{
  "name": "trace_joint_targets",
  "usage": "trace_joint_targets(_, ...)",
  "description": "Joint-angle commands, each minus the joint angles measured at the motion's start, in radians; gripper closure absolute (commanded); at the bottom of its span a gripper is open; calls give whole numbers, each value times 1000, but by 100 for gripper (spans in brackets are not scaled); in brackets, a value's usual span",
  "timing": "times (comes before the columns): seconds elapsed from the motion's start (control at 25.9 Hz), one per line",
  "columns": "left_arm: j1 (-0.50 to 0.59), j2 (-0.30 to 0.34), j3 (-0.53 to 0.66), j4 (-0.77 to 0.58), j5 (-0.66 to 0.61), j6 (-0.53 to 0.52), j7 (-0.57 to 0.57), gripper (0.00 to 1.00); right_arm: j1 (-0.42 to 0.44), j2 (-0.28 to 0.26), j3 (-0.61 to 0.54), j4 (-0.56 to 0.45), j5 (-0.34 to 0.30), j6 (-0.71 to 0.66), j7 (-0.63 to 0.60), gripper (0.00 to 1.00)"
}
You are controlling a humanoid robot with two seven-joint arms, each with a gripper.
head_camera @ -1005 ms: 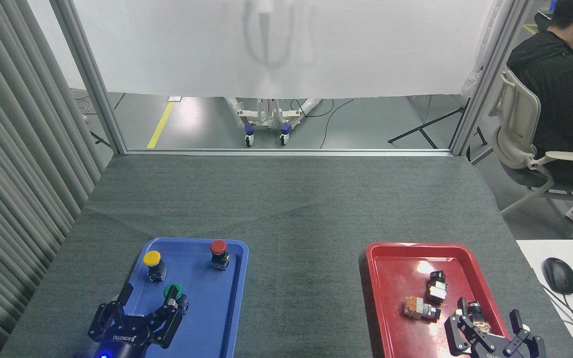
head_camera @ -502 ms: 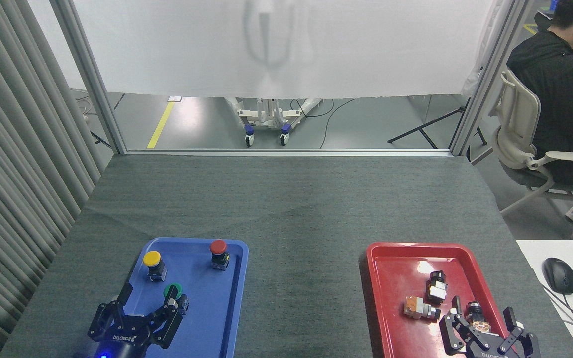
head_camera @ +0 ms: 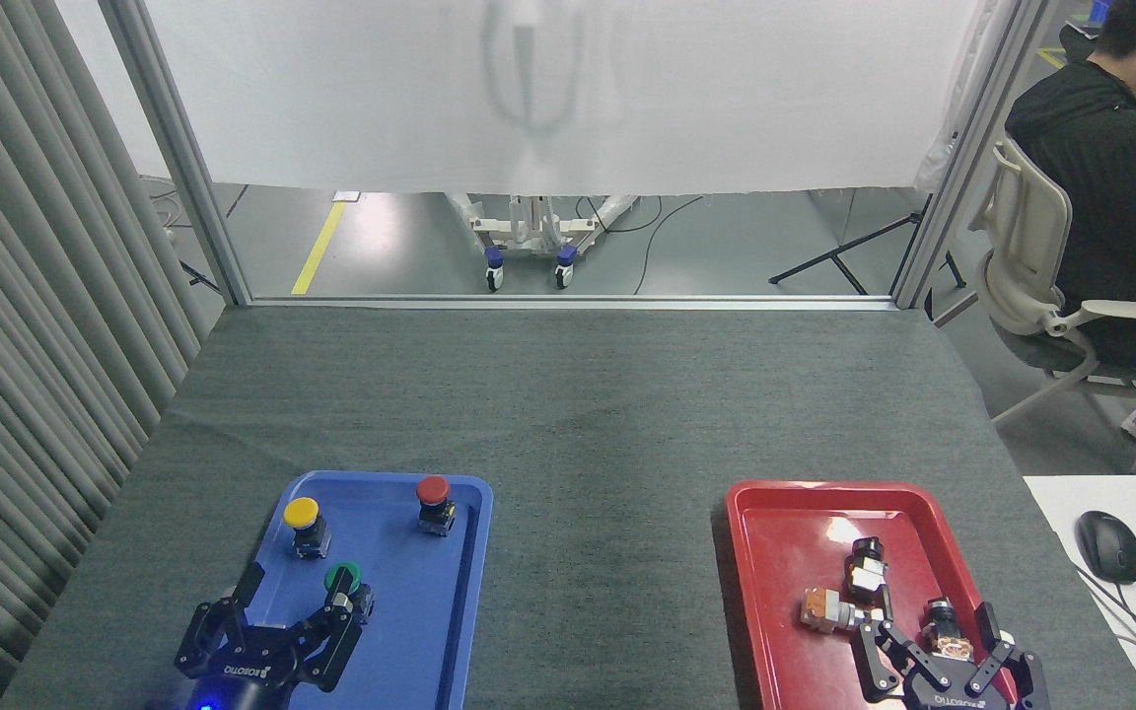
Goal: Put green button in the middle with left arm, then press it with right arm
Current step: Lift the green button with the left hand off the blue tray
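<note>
1. Dark grey felt-like cloth tabletop (head_camera: pixel 568 414), glass partition and white curtain behind; a person sits in an office chair (head_camera: pixel 1031 266) off the table at 2 o'clock. Middle of the cloth is bare.
2. Blue plastic tray (head_camera: pixel 430 631) at 7 o'clock holds three pushbuttons: yellow-capped button (head_camera: pixel 301 513) and red-capped button (head_camera: pixel 433 490) at its far end, and the small green button with a round domed cap on a black-and-silver body (head_camera: pixel 342 576) nearer me, upright.
3. Left black two-finger ROBOTIQ gripper (head_camera: pixel 292 603), blue light on, sits at the tray's near-left corner. Jaws spread. Its right-hand finger (head_camera: pixel 339 616) is at the green button as I see it; can't tell whether it's touching the button's body. The other finger is well off to 9 o'clock, so nothing is grasped.
4. Red plastic tray (head_camera: pixel 775 552) at 5 o'clock holds three small metal switch bodies. Right black ROBOTIQ gripper (head_camera: pixel 933 641) hangs over its near end, jaws spread, a switch body between the fingers, not gripped as far as I can see.
5. Progress: nothing done. Green button is in the blue tray, ungripped. Left: lower, close on it, lift, set at centre, then right-arm press.
</note>
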Motion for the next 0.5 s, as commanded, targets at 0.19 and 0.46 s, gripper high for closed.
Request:
trace_joint_targets(0.19,-22,-8,-84,154,-66,19,8,1,0,3,4,0,2,-3,-6,0)
trace_joint_targets(0.46,-57,-11,-87,251,-132,19,17,1,0,0,4,0,2,-1,-6,0)
